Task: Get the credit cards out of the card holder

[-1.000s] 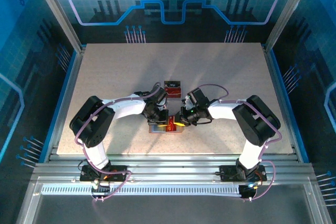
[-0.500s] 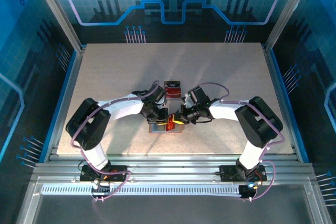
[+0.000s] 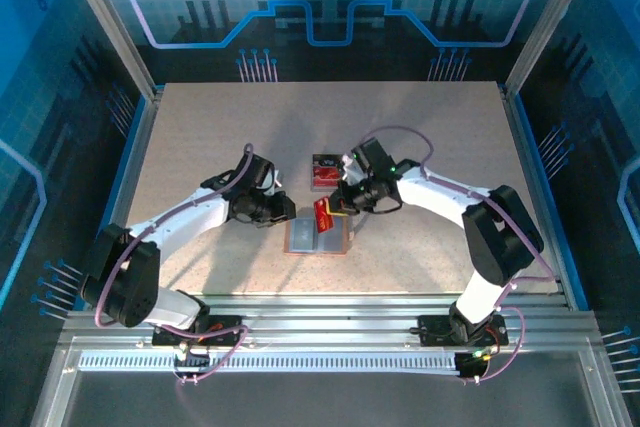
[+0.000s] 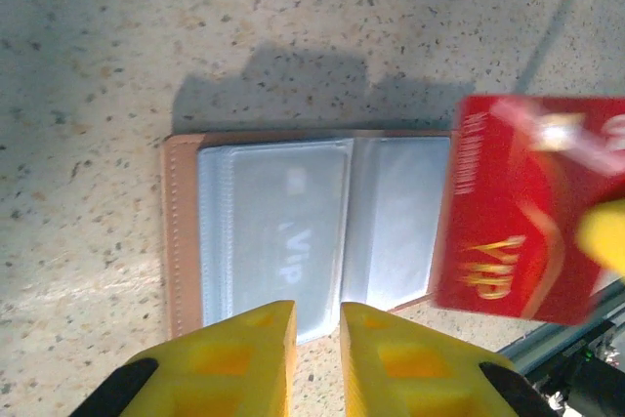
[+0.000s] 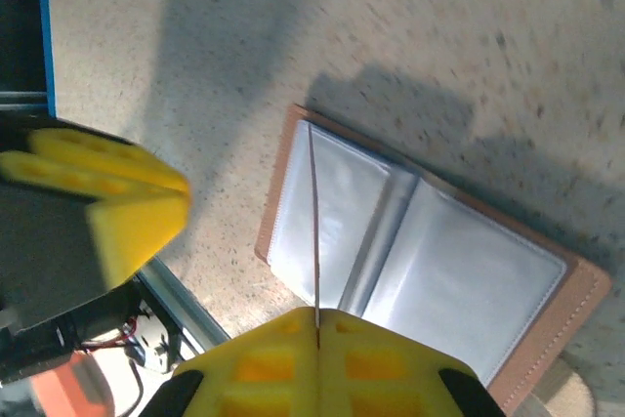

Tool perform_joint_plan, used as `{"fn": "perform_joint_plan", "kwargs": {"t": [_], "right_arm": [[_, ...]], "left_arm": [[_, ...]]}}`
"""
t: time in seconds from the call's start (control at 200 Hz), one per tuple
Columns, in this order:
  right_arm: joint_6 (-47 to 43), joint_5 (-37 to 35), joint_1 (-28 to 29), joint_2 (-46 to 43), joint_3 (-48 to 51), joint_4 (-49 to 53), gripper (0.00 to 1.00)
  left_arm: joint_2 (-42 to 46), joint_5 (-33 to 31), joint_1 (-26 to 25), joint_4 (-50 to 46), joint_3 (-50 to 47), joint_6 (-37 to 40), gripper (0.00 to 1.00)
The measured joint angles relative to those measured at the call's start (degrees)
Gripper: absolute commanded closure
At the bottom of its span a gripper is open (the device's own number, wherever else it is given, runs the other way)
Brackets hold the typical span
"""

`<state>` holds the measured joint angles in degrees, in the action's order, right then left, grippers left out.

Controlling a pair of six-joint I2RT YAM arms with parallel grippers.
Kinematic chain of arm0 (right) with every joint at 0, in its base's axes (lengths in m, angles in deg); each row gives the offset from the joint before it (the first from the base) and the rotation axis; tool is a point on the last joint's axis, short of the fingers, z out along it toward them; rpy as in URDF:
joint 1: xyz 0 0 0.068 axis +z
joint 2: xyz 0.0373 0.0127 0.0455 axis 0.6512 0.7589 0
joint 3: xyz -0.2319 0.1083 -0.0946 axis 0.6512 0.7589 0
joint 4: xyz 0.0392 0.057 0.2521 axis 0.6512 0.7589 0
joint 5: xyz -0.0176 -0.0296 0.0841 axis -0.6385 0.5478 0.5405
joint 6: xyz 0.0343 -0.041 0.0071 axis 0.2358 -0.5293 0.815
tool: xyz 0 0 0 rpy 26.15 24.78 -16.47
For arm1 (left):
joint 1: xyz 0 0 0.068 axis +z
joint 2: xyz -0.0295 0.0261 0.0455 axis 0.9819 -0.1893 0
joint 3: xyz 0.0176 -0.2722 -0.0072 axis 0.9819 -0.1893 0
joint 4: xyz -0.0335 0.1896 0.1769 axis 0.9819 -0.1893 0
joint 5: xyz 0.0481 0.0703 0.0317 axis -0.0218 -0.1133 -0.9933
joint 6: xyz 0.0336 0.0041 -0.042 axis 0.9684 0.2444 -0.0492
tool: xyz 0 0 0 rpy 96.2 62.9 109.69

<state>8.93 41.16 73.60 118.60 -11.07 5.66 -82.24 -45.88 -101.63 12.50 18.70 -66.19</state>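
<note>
At mid-frame in the top view, the right gripper point(image 3: 331, 208) pinches one red card point(image 3: 323, 214) above the open card holder point(image 3: 318, 240), the left gripper point(image 3: 286, 210) slightly parted, empty; remaining cards unclear

Red card point(image 3: 322, 214) out, left claw point(image 3: 287, 211) back
The right claw point(image 3: 334, 207) has lifted the red card clear of the card holder point(image 3: 318, 239); the left claw has drawn away leftward, its jaws now slightly parted.

White left arm point(image 3: 190, 215) and right arm point(image 3: 440, 190), black joints, looping purple cables point(image 3: 398, 130). Blocky yellow fingers point(image 4: 234, 358). Black bases point(image 3: 195, 329) just off the table point(image 3: 200, 127).
</note>
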Motion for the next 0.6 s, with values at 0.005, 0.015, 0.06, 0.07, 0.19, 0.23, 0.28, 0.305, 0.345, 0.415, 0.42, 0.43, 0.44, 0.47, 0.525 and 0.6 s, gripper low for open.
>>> {"fn": "perform_joint_plan", "kwargs": {"t": [0.005,0.015,0.06,0.07,0.19,0.23,0.28,0.305,0.345,0.415,0.42,0.43,0.44,0.47,0.525,0.6], "right_arm": [[-0.39,-0.07,0.00,0.04,-0.33,0.28,1.00],[-1.14,-0.26,0.00,0.11,-1.31,1.29,1.00],[-5.25,-1.33,0.00,0.46,-4.87,4.68,1.00],[-6.78,-1.68,0.00,0.61,-5.90,5.75,1.00],[-18.60,-5.66,0.00,3.17,-16.41,16.37,1.00],[-22.80,-6.60,0.02,4.11,-19.39,19.28,1.00],[-28.50,-7.91,0.26,4.92,-22.43,22.56,1.00],[-31.67,-8.79,0.48,5.14,-23.69,24.15,1.00],[-35.89,-10.01,0.87,5.29,-25.24,26.40,1.00],[-43.15,-11.96,1.92,5.57,-27.93,30.23,1.00],[-43.78,-12.17,2.03,5.62,-28.26,30.67,1.00],[-44.59,-12.35,2.14,5.66,-28.55,31.01,1.00],[-46.01,-12.59,2.32,5.79,-29.05,31.58,1.00],[-48.94,-13.18,2.73,6.12,-30.40,33.07,1.00],[-53.66,-14.03,3.17,7.06,-33.09,35.65,1.00],[-59.54,-14.99,3.39,8.90,-36.72,38.66,1.00]], "left_arm": [[0.13,0.09,0.15,0.04,-0.15,-0.02,0.80],[0.31,0.24,0.37,0.09,-0.42,0.00,0.80],[1.07,0.59,1.31,0.26,-1.40,0.00,0.80],[1.22,0.68,1.49,0.28,-1.57,-0.02,0.80],[2.75,1.97,3.78,0.94,-4.00,0.00,0.80],[2.99,2.45,4.46,1.27,-4.74,0.00,0.80],[3.19,3.21,5.33,1.79,-5.70,-0.04,0.80],[3.23,3.50,5.75,2.05,-6.21,-0.02,0.80],[3.30,3.98,6.40,2.51,-6.97,-0.02,0.80],[3.30,4.79,7.45,3.04,-8.07,-0.04,0.80],[3.30,4.81,7.50,3.08,-8.13,-0.04,0.80],[3.30,4.96,7.63,3.17,-8.31,-0.04,0.80],[3.32,5.05,7.76,3.32,-8.44,-0.07,0.80],[3.37,5.38,8.09,3.58,-8.83,-0.07,0.80],[3.52,5.90,8.63,4.20,-9.51,-0.07,0.80],[3.80,6.43,9.31,4.48,-10.19,-0.07,0.80]]}}
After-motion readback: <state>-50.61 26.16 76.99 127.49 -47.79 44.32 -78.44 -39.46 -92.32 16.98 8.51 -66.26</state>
